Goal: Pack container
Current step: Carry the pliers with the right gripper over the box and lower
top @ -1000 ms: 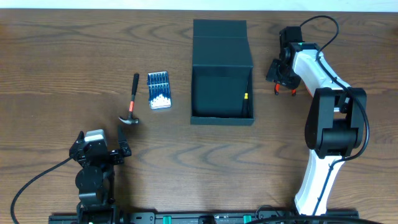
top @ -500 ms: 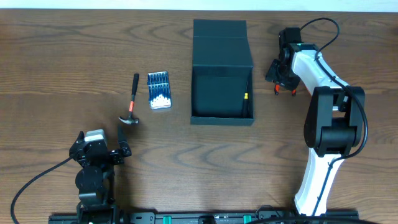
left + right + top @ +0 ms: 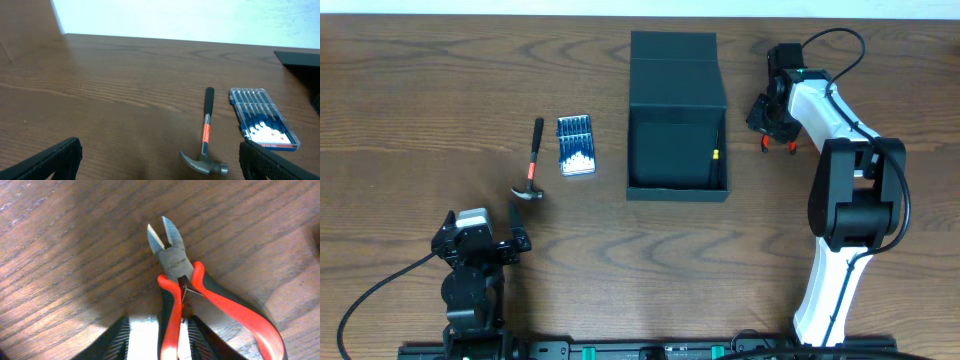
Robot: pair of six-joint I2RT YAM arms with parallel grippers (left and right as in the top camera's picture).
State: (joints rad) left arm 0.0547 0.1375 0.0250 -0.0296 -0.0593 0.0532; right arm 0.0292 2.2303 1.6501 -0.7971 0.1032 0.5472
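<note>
The container (image 3: 677, 190) is a dark box standing open at mid-table, its flap lid folded back behind it. A yellow-tipped tool (image 3: 715, 155) leans inside against its right wall. Red-handled pliers (image 3: 778, 144) (image 3: 175, 265) lie on the wood to the right of it. My right gripper (image 3: 772, 128) (image 3: 159, 330) is down over them, its jaws astride one red handle with a gap still showing on one side. My left gripper (image 3: 517, 230) (image 3: 160, 160) hangs wide open near the front left, holding nothing. A hammer (image 3: 531, 165) (image 3: 205, 140) lies just ahead of it.
A blue case of small screwdrivers (image 3: 576, 145) (image 3: 263, 117) lies between the hammer and the container. The right arm's white links (image 3: 840, 200) reach from the front right edge up along the right side of the table.
The right jaws have narrowed around one pliers handle. The pliers, the container and the left arm have not moved.
</note>
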